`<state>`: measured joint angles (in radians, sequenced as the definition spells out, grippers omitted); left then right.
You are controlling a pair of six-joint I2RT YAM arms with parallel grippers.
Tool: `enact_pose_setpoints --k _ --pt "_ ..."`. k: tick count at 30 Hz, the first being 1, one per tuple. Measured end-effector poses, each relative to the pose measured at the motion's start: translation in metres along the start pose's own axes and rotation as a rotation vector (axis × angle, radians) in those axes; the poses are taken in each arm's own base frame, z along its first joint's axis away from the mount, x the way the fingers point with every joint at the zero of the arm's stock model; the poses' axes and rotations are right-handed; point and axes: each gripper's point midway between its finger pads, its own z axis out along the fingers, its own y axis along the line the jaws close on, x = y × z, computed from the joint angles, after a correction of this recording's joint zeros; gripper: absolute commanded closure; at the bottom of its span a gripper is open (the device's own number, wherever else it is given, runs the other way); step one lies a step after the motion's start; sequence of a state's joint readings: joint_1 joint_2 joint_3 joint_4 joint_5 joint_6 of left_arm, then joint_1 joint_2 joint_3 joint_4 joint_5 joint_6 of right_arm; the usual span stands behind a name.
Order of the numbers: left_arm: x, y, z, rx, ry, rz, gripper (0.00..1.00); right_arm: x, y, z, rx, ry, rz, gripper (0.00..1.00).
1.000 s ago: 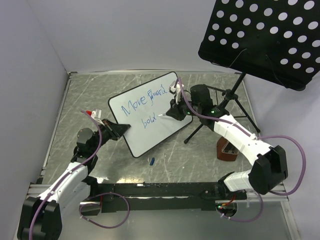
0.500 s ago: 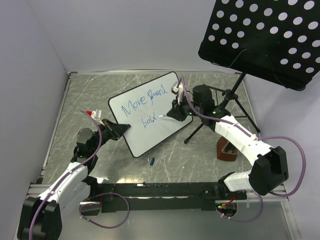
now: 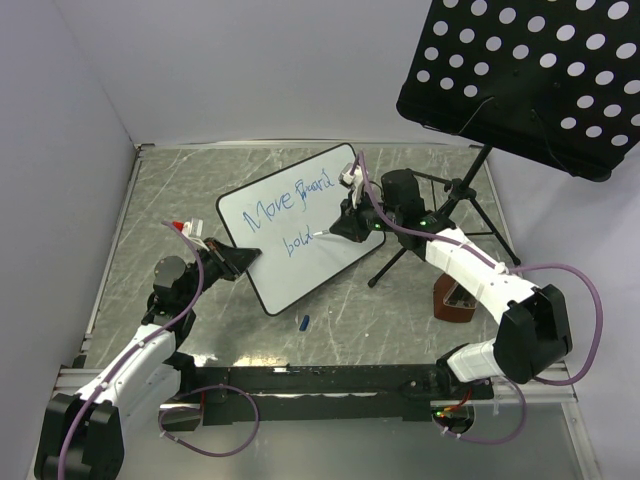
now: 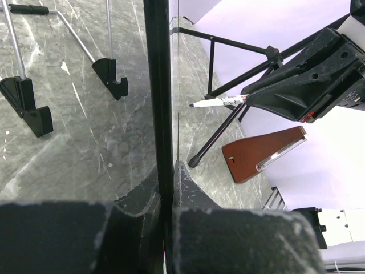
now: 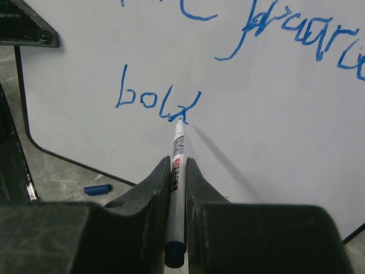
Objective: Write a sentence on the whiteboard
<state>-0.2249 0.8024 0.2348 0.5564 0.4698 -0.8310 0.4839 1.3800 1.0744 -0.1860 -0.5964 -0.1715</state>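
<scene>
Whiteboard (image 3: 300, 282) at middle of top view, lower-left edge clamped by left gripper (image 3: 236, 260). Carries sentence (image 3: 268, 212) in blue, two lines: upper line roughly "Move forward", lower line "bold" so far.

Change over last second: hardly any at the board. Same letters, no new stroke readable from top view. Marker (image 5: 178, 149) tip stays at the tail of the last letter of "bold". Only visible shift: right arm's big elbow link at lower right of top view slides a little left, wrist nudges slightly toward upper left. Probably means a small finishing stroke on the "d", or a pause before the next letter. Second line looks unfinished, so task likely near the end but not done.

Right gripper (image 5: 178, 165): fingers pressed together on the marker barrel, low in right wrist view, marker pointing up-frame. Tip sits on the blue stroke, shadow meeting it, so looks in contact with the board.

Left gripper in left wrist view: fingers pinched tight on the board's black rim, rim running straight up mid-frame. Holds board steady, nothing else touched.

Blue cap (image 3: 303, 322) loose on table just below the board's lower corner.
</scene>
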Motion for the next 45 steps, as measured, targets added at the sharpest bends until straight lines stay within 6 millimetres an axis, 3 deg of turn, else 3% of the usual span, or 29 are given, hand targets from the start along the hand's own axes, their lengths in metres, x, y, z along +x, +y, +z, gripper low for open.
enact_pose_setpoints --k 32,45 --pt "0.000 0.000 0.000 0.001 0.000 0.000 0.99 -0.001 -0.002 0.002 0.006 -0.020 -0.003 1.00" --pt "0.000 0.000 0.000 0.001 0.000 0.000 0.99 -0.006 -0.017 0.001 0.077 -0.040 0.002 1.00"
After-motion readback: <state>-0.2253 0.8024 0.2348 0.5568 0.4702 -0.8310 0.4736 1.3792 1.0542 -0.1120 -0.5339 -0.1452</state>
